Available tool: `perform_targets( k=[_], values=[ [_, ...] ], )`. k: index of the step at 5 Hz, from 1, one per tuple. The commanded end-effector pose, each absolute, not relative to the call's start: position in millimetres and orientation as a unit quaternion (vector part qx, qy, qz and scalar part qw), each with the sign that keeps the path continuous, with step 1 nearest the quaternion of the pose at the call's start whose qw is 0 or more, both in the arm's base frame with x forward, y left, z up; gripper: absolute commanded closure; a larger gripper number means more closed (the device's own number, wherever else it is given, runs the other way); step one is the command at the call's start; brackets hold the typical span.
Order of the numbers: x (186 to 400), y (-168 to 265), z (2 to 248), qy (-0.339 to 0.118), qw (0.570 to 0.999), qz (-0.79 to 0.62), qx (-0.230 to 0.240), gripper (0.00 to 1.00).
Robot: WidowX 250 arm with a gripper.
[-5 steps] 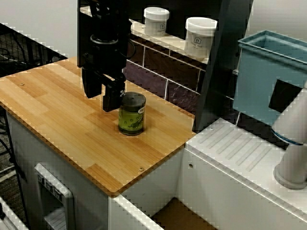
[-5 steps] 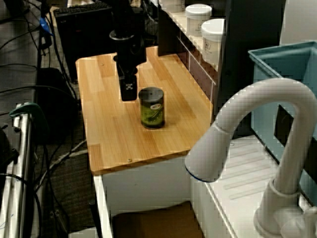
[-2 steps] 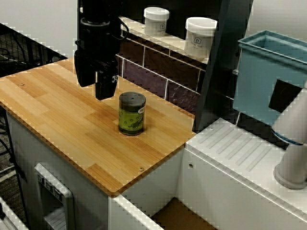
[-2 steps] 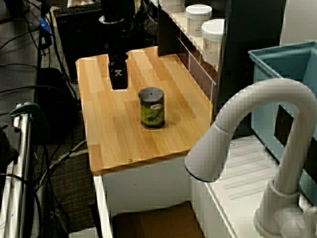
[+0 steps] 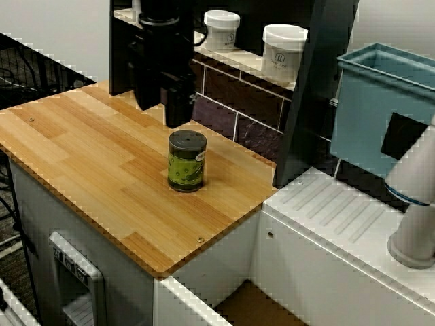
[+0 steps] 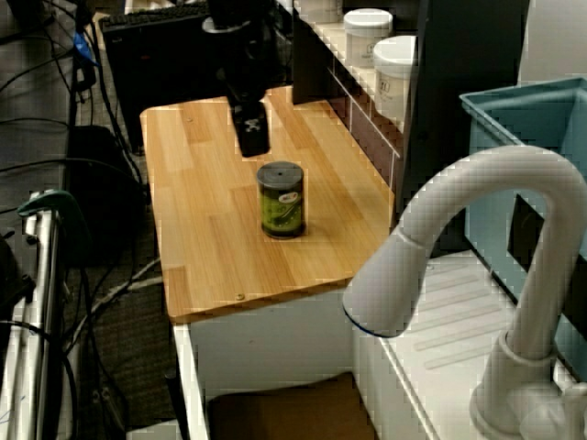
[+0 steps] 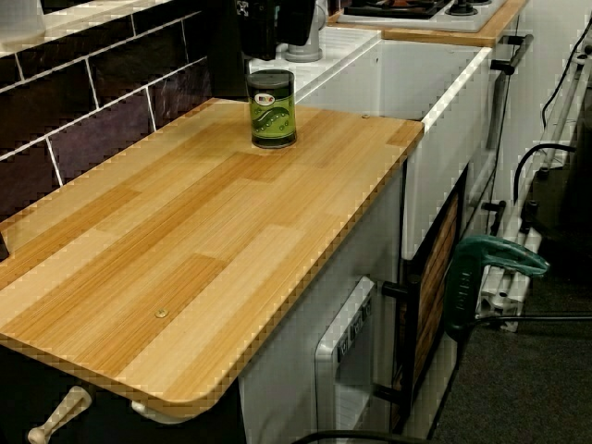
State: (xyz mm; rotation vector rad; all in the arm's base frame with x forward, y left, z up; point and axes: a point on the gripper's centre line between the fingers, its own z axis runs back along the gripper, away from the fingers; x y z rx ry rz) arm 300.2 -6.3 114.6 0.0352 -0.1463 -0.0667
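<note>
While my black gripper [image 5: 163, 114] hangs above the dark-lidded green cylindrical tin [image 5: 187, 163] | jaws spread, empty | tin upright on the light wooden countertop [image 5: 81, 149], not grabbed yet

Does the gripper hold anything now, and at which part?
Nothing is held. The gripper hangs open above the wooden counter, apart from the green can, which stands upright and untouched.

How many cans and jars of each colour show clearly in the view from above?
Green can: 1
White jars: 2
Total: 3
</note>
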Motion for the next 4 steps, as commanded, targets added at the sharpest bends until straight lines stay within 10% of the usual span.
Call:
perform_targets(
  k=[1, 4],
  values=[
    [333.5, -29.8, 125.9, -0.092, 0.995, -0.032, 0.026, 0.0],
    [355.9, -20.4, 105.9, -0.08, 0.996, -0.021, 0.033, 0.0]
  ],
)
